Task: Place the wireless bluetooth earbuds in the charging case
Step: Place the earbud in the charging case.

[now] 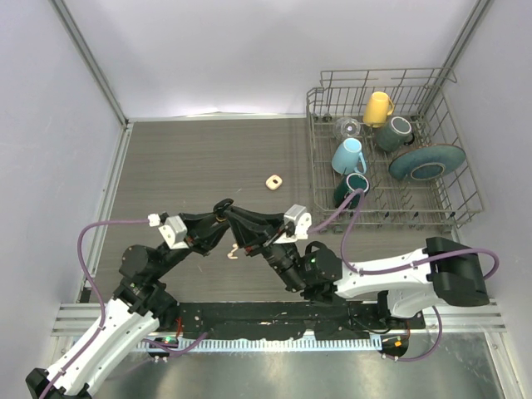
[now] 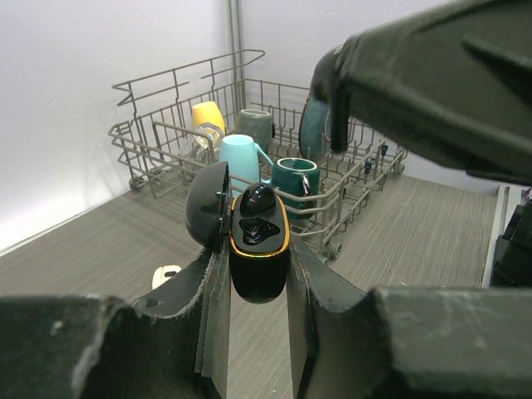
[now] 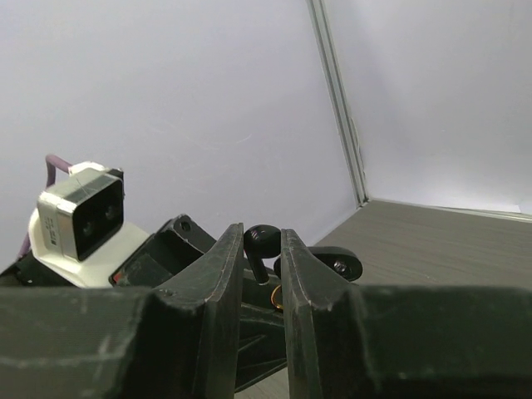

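- Two arms are in play, and their tips meet over the middle of the table (image 1: 191, 158), almost touching.
- There is one charging case (image 2: 259, 266), black with an orange rim, its lid (image 2: 208, 204) swung open to one side. The left gripper (image 2: 258, 278) is clamped narrow on its lower body and holds it off the table.
- There is one black earbud (image 3: 261, 239), pinched in the right gripper (image 3: 262, 253), whose fingers are nearly together. It sits just beside the case's open mouth.
- A dark rounded shape sits in the case's upper pocket. It is possibly a second black bud, but it's too dark to be sure.
- One cream-white hooked piece (image 1: 235, 249) lies on the table just beside the two grippers, on the near side.
- One cream squarish piece (image 1: 273, 181) lies beyond them, toward the rack.
- One dish rack (image 1: 416, 208) stands at the far right.
- The rack holds four mugs: yellow (image 1: 378, 106), light blue (image 1: 349, 154), dark teal (image 1: 356, 184) and grey-green (image 1: 396, 130).
- It also holds one clear glass (image 1: 349, 127) and one teal plate (image 1: 428, 162).
- The surface is dark grey wood-grain, with pale plain walls (image 1: 266, 50) on three sides and metal rails in the corners.
- A wide bare stretch runs left and back of the grippers.
- The rack fills the far right corner, apart from the tips, and the arm bases line the near edge.
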### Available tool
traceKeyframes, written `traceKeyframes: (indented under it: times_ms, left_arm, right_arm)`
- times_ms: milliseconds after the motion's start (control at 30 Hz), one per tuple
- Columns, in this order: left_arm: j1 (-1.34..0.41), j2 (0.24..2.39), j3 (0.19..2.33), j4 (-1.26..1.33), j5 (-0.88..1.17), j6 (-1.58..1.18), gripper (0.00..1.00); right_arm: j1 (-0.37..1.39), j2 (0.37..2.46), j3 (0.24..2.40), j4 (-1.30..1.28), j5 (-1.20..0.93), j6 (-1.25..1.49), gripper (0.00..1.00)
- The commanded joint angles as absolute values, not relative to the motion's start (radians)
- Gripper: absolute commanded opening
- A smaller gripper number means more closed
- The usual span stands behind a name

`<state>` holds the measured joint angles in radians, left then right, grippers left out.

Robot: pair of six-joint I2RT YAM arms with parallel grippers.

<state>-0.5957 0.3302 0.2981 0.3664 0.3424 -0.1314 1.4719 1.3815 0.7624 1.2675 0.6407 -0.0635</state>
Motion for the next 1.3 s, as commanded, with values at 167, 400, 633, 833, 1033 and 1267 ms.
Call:
traceKeyframes:
  times_ms: [167,400,633,833,1033,1267]
  left_arm:
    - [-0.598,0.322,0.298,0.446,0.391,-0.153,0.00]
    - [-0.600,0.327,0.295,0.465,0.400,-0.156,0.00]
    - [-0.598,0.327,0.276,0.511,0.406,-0.172,0.00]
    - [-0.598,0.325,0.273,0.517,0.403,-0.173,0.00]
    - [-0.600,0.316,0.268,0.517,0.388,-0.175,0.00]
    - [-0.598,0.301,0.272,0.506,0.377,-0.173,0.00]
  right_arm:
    - [1.462,1.434,0.864,1.217,0.657,-0.071,0.01]
    - [1.440,1.437,0.862,1.186,0.663,-0.048,0.01]
    - [1.425,1.440,0.845,1.184,0.670,-0.014,0.01]
    - [1.417,1.451,0.839,1.169,0.666,0.028,0.01]
    - [1.417,1.453,0.815,1.172,0.657,0.058,0.01]
    - [1.417,1.456,0.785,1.175,0.663,0.090,0.01]
